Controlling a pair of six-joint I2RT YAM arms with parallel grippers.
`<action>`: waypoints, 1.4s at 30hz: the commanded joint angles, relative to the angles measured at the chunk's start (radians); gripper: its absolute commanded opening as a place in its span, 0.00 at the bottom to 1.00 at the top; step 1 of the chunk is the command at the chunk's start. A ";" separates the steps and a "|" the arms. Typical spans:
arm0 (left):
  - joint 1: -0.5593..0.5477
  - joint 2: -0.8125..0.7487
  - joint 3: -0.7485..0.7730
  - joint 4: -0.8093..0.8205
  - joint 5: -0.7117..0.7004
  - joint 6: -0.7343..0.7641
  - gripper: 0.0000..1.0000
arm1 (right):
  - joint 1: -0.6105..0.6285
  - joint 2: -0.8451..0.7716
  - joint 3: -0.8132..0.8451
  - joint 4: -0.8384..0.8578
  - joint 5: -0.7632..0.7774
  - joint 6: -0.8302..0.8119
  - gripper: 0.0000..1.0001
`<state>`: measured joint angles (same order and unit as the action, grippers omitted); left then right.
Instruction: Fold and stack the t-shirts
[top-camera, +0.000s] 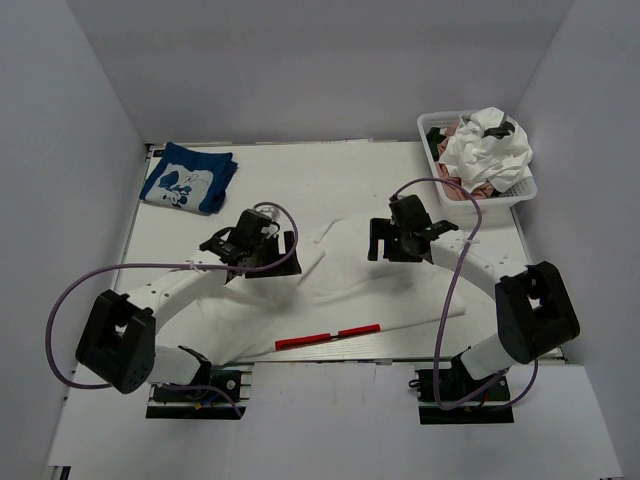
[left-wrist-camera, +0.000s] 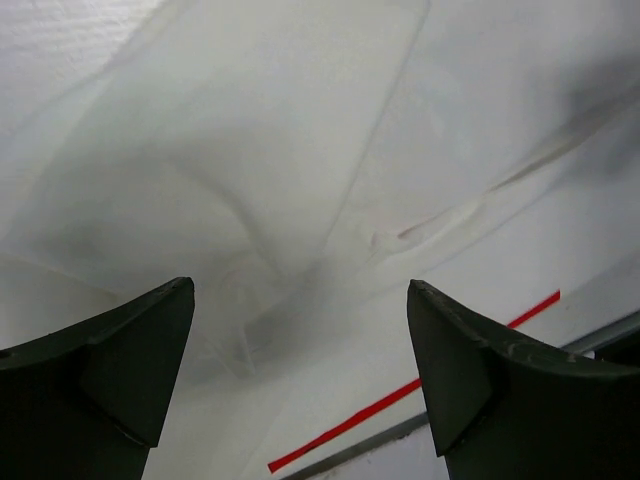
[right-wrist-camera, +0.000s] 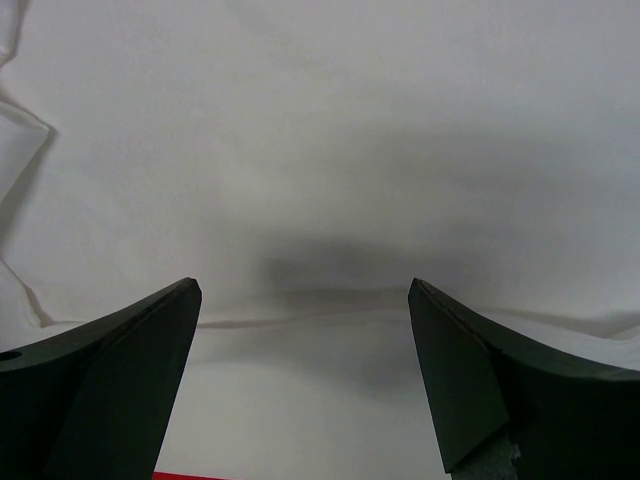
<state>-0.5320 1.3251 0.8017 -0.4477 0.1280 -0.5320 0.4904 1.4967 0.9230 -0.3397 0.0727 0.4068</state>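
A large white t-shirt (top-camera: 340, 285) lies spread out in the middle of the table, with folds and a raised edge. My left gripper (top-camera: 250, 248) is open just above its left part. In the left wrist view (left-wrist-camera: 300, 290) the cloth (left-wrist-camera: 250, 150) fills the space under the jaws. My right gripper (top-camera: 385, 240) is open above the shirt's right-middle part. In the right wrist view (right-wrist-camera: 305, 288) it hovers over a hem of the cloth (right-wrist-camera: 320, 130). A folded blue t-shirt (top-camera: 188, 177) with a white graphic lies at the far left.
A white mesh basket (top-camera: 436, 128) at the far right holds a crumpled white tee (top-camera: 490, 150) and a pink one (top-camera: 462, 192). Red tape strips (top-camera: 328, 336) mark the near table edge and also show in the left wrist view (left-wrist-camera: 400, 395).
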 joint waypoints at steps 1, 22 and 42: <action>-0.006 0.040 0.079 -0.026 -0.165 -0.005 0.97 | -0.007 -0.024 -0.007 0.011 0.021 -0.014 0.90; 0.003 0.198 0.133 0.024 -0.130 -0.037 0.23 | -0.009 0.014 0.002 -0.033 0.125 -0.006 0.90; 0.027 0.187 0.272 0.023 -0.575 0.137 0.00 | -0.010 0.003 -0.026 -0.024 0.174 -0.002 0.90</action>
<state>-0.5205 1.4857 0.9916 -0.4633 -0.2508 -0.4885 0.4847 1.5032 0.9009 -0.3649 0.2138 0.4080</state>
